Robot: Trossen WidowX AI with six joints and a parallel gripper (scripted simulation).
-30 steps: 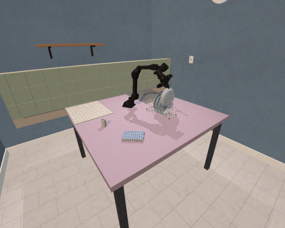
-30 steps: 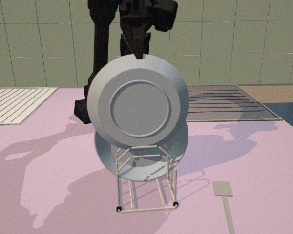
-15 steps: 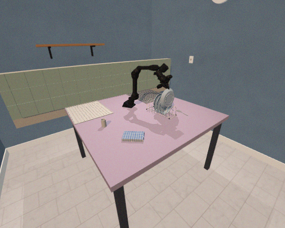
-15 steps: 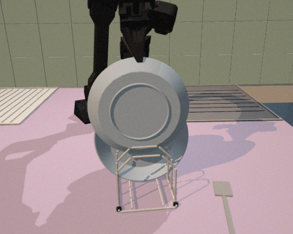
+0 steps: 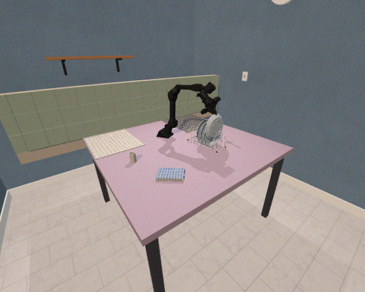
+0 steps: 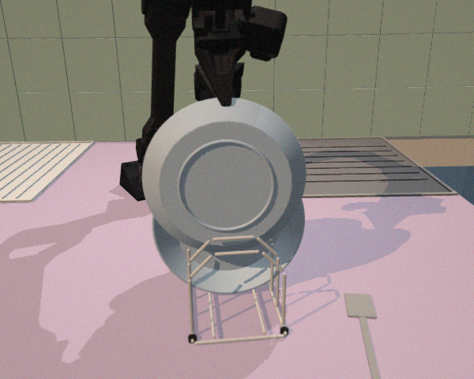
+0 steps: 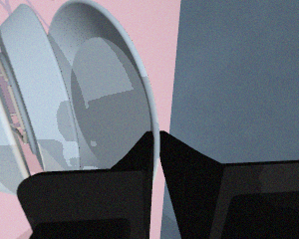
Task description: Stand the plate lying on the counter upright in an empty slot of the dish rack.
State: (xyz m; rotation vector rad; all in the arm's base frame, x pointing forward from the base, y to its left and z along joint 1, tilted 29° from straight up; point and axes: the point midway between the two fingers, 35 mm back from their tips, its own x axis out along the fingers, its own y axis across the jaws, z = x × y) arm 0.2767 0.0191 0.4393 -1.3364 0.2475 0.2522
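Plate (image 6: 225, 179) hangs upright at the centre of the exterior view, pinched by its top rim in the closed gripper (image 6: 227, 99), its lower edge just above the near end of the dish rack (image 6: 235, 285). The step in hand is lowering it into a free slot; next it likely needs aligning between rails and gentle release. I count at least two other plates (image 7: 20, 105) standing behind, one rack, one spatula (image 6: 363, 326) at lower right on the table (image 6: 65, 264).
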